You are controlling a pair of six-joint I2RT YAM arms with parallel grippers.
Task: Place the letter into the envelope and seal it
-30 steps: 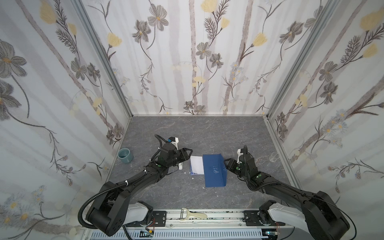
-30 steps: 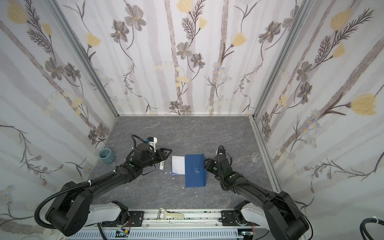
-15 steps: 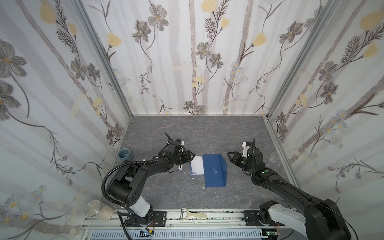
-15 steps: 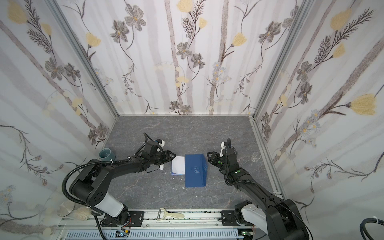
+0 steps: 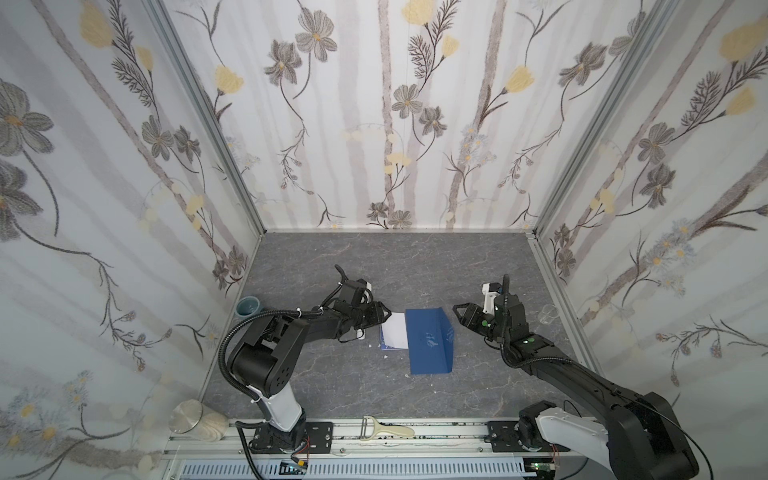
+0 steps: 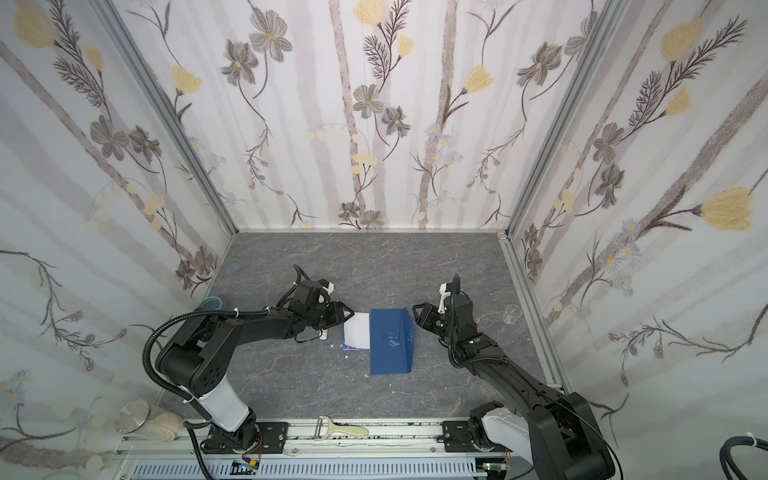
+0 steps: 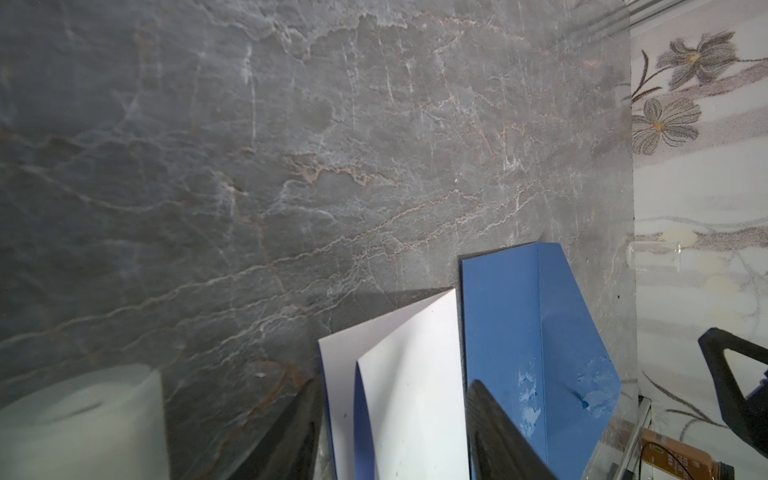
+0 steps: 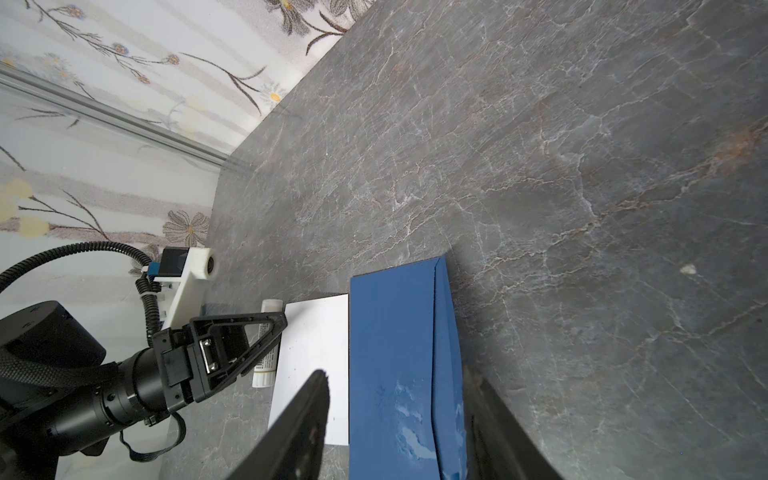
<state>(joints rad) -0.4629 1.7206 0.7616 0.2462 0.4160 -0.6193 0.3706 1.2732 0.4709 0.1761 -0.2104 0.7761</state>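
Note:
The dark blue envelope [image 5: 430, 343] [image 6: 390, 345] lies mid-table, its flap [image 8: 446, 332] creased along the right side and pale scuffs at its centre. The white letter [image 5: 395, 331] [image 6: 357, 331] lies beside its left edge, folded, with a blue inside showing [image 7: 407, 395]. My left gripper [image 5: 380, 316] [image 7: 395, 382] is open at the letter's left far corner, jaws either side of it. My right gripper [image 5: 461, 313] [image 8: 397, 374] hangs open just right of the envelope [image 8: 395, 332], holding nothing.
A white glue stick [image 8: 266, 365] [image 5: 359, 332] lies beside the letter under the left gripper. A teal cup [image 5: 248, 307] stands by the left wall and a clear glass [image 5: 548, 319] by the right wall. A peeler [image 5: 386, 428] rests on the front rail.
My right gripper has drawn back from the envelope's right edge and risen. The left arm has raised its elbow, and its gripper has edged right toward the letter.

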